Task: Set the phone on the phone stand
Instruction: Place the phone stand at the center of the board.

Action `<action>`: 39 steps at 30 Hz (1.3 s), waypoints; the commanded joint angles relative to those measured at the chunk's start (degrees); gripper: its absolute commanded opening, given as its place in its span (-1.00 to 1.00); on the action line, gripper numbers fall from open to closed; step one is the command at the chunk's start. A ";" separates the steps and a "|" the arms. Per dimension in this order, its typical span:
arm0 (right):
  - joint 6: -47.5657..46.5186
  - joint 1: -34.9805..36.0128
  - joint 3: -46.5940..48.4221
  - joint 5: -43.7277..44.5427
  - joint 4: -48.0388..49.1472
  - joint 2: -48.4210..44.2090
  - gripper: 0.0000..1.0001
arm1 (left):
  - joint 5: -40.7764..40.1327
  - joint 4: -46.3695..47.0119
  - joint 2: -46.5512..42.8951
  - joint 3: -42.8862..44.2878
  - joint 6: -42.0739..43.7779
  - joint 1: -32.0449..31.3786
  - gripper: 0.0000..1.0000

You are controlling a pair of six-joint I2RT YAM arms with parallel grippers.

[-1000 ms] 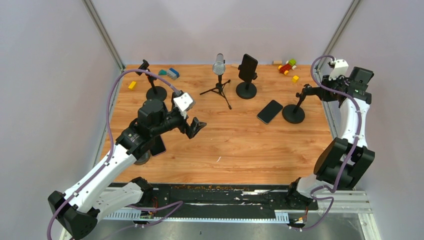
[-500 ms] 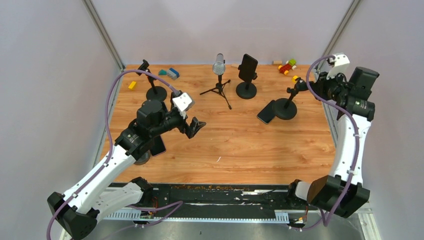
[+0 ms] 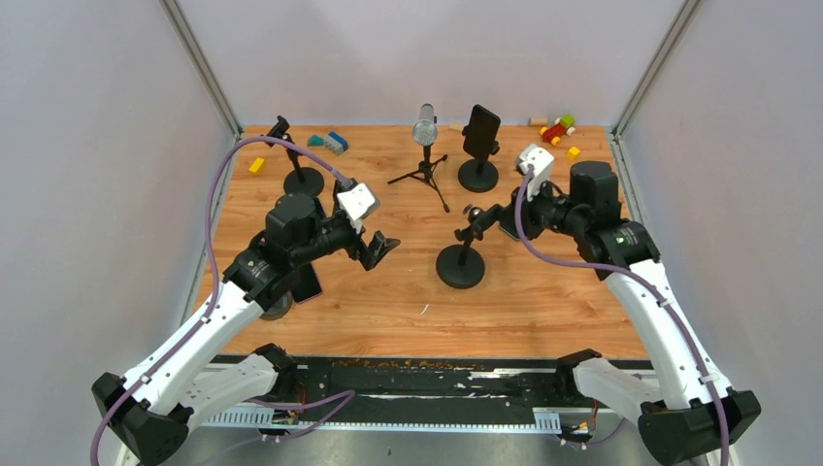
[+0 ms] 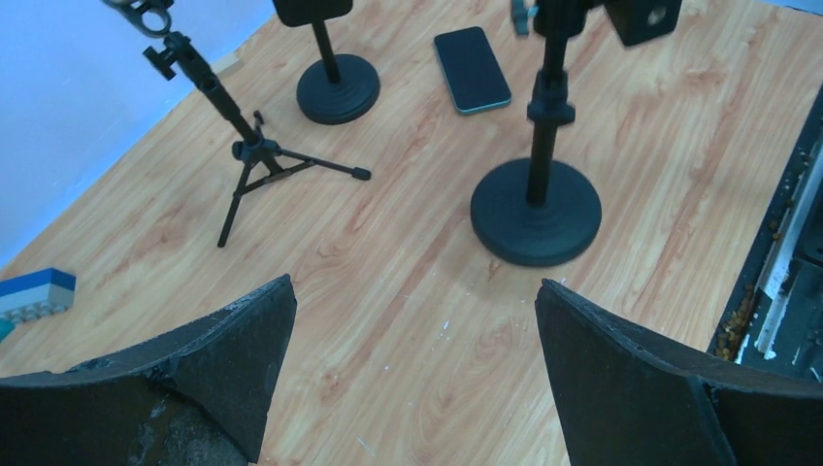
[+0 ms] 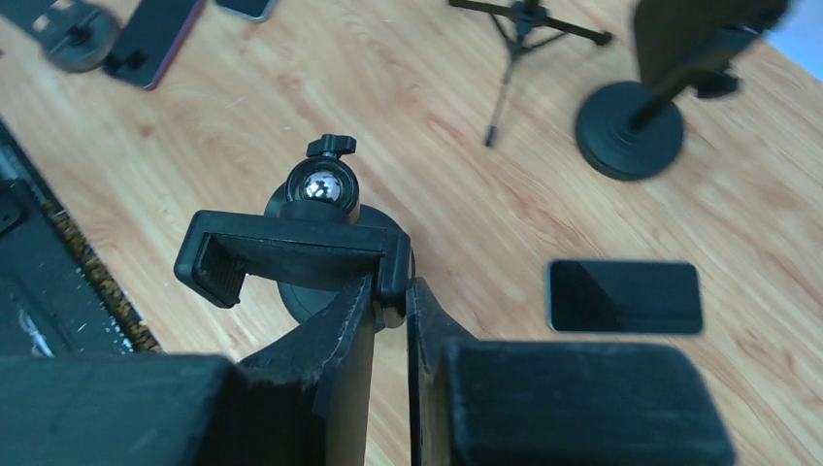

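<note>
left fingers (image 4: 218, 354): spread wide, nothing between them, hovering over the desk (image 3: 543, 301) left of centre.
phone stand (image 3: 461, 264): round base at mid-desk, cradle on top.
right fingers (image 5: 335, 335): pinched tight on the edge of the stand's cradle.
phone (image 5: 624, 296): lay flat on the desk near the stand, not touching it.
far edge: microphone (image 3: 425, 127) on its tripod; second stand (image 3: 478, 173) with a handset (image 3: 481, 129) clipped in.

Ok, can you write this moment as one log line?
right claw: shut on phone stand | left claw: open, empty | phone: flat on table, not on stand
</note>
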 commanded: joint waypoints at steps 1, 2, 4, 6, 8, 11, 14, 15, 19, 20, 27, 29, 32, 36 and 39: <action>2.16 7.54 -0.52 1.56 11.84 -0.50 -1.00 | 5.99 0.55 -0.10 -0.07 3.47 0.24 1.00; 1.92 9.07 -1.00 1.26 12.68 0.03 -1.00 | 7.86 0.41 0.04 -0.20 4.35 0.24 1.00; 1.27 11.78 -1.94 0.82 14.23 1.05 -1.00 | 10.55 -0.10 0.34 -0.60 5.74 0.23 1.00; 0.90 14.52 -2.63 0.98 16.22 2.13 -1.00 | 12.93 -0.77 0.78 -0.86 7.25 0.24 1.00; 0.87 17.15 -2.88 2.14 17.90 3.43 -1.00 | 14.41 -1.50 1.10 -1.18 8.58 0.21 1.00; 1.02 20.60 -2.71 4.82 19.76 5.64 -1.00 | 15.18 -2.35 1.10 -1.79 10.38 0.19 1.00; 1.44 23.66 -2.96 7.46 21.01 7.04 -1.00 | 15.16 -2.81 1.15 -2.15 11.58 0.20 1.00; 1.60 24.45 -3.16 8.38 21.34 7.23 -1.00 | 15.19 -3.05 1.25 -2.16 11.82 0.23 1.00; 2.49 27.03 -4.71 9.81 22.74 7.29 -1.00 | 15.31 -3.65 1.65 -2.17 12.83 0.22 1.00; 2.88 27.40 -5.26 10.16 23.02 7.20 -1.00 | 15.35 -3.79 1.75 -2.12 13.01 0.23 1.00; 4.47 28.62 -8.87 11.71 24.79 5.41 -1.00 | 15.18 -4.30 2.57 -1.70 13.72 0.23 1.00; 4.48 28.71 -10.06 11.97 25.40 5.04 -1.00 | 15.18 -4.30 2.89 -1.58 13.88 0.23 1.00; 4.11 28.71 -11.71 11.60 26.01 4.65 -0.93 | 15.21 -4.38 3.16 -1.47 13.86 0.20 1.00; 3.08 28.69 -12.66 11.71 26.19 3.88 -0.47 | 15.33 -4.25 3.15 -1.69 14.02 0.20 1.00; 2.11 28.65 -12.78 11.85 25.68 2.96 0.02 | 15.49 -3.99 2.70 -2.04 14.07 0.24 1.00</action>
